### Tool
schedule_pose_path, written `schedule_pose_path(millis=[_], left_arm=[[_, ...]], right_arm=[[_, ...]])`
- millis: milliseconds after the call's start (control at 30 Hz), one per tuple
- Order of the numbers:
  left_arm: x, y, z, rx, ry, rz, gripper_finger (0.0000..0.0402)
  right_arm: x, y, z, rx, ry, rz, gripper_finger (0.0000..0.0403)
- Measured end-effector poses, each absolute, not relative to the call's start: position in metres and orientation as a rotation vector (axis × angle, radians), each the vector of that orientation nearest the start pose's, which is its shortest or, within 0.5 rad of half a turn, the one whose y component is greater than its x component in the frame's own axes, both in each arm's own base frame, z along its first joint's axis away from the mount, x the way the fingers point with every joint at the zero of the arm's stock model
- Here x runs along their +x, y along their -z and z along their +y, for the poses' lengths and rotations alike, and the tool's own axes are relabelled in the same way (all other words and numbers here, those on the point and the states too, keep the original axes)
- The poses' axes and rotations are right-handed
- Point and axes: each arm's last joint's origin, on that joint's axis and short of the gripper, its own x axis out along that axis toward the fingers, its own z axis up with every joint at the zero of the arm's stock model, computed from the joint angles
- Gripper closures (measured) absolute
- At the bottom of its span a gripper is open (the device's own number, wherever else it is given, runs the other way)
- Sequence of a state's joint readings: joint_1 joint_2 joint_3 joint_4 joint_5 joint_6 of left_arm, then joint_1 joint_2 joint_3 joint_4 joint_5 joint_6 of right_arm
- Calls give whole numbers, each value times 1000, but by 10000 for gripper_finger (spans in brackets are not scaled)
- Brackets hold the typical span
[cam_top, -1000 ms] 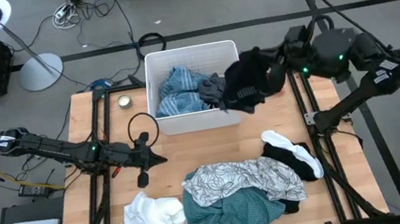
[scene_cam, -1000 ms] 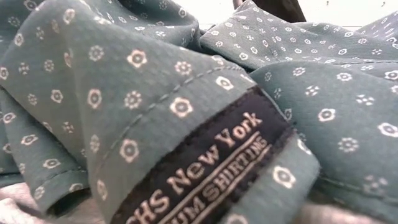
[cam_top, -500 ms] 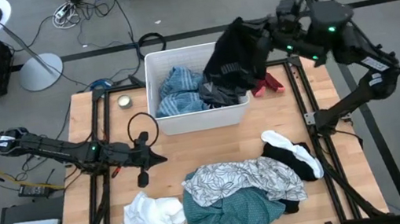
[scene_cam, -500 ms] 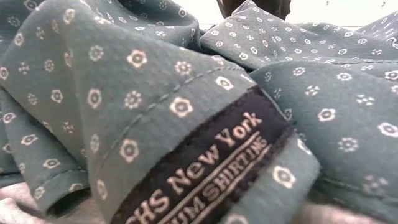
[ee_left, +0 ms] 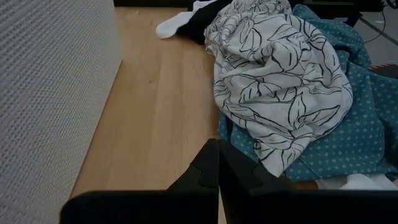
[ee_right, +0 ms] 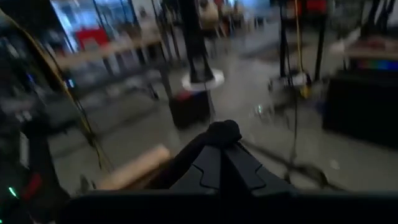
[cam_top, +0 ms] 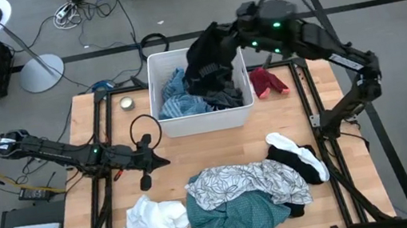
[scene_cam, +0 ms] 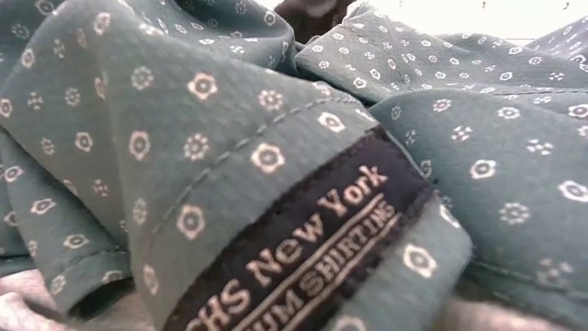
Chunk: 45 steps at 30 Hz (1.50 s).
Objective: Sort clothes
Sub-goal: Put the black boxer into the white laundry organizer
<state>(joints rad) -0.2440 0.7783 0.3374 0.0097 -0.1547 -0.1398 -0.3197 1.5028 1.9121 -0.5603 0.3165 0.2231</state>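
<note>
The right gripper (cam_top: 218,37) hangs over the white rectangular plastic bin (cam_top: 166,126) in the upper middle of the high view, its jaws clamped together on a black fabric garment (cam_top: 209,69) that drapes down into the bin's right half. Light blue and denim-blue soft garments (cam_top: 176,94) already fill the bin's left half. Just beyond the bin's right wall a small red garment (cam_top: 267,82) lies on the wooden desk (cam_top: 119,199), close to the desk's far right edge. The left gripper (cam_top: 164,162) rests low at centre left of the high view, jaws pressed together and holding nothing, just in front of the bin's near wall; bare wood lies open between it and the pile. That pile sits at lower centre: a white garment with black leaf print (cam_top: 246,182) on top of a teal dotted shirt (cam_top: 235,216), which reaches the near desk edge. A plain white garment (cam_top: 155,225) lies at lower left of the pile, and a white sock (cam_top: 298,152) over a black piece at its right, near the right rail. In the low view the teal shirt fills nearly the whole frame.
</note>
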Motion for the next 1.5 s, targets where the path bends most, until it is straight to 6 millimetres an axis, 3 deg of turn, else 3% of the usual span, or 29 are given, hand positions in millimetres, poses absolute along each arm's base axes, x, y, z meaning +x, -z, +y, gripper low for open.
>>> schedule_pose_path(millis=[300, 733, 1033, 1267, 1367, 1500], left_arm=[[163, -198, -36, -47, 52, 427, 398], [163, -198, -35, -44, 44, 427, 398], [163, -198, -35, -44, 43, 427, 398], [163, -198, -36, -44, 43, 427, 398], [163, -198, -35, -44, 43, 427, 398], [163, -198, -35, -44, 43, 427, 398]], right_arm=[[318, -437, -136, 289, 744, 460, 402], [392, -316, -177, 419, 660, 818, 402], [409, -237, -199, 624, 599, 1057, 399], [413, -219, -200, 648, 584, 1111, 366], [411, -225, -198, 619, 570, 1105, 347], [405, -249, -194, 589, 553, 1060, 320]])
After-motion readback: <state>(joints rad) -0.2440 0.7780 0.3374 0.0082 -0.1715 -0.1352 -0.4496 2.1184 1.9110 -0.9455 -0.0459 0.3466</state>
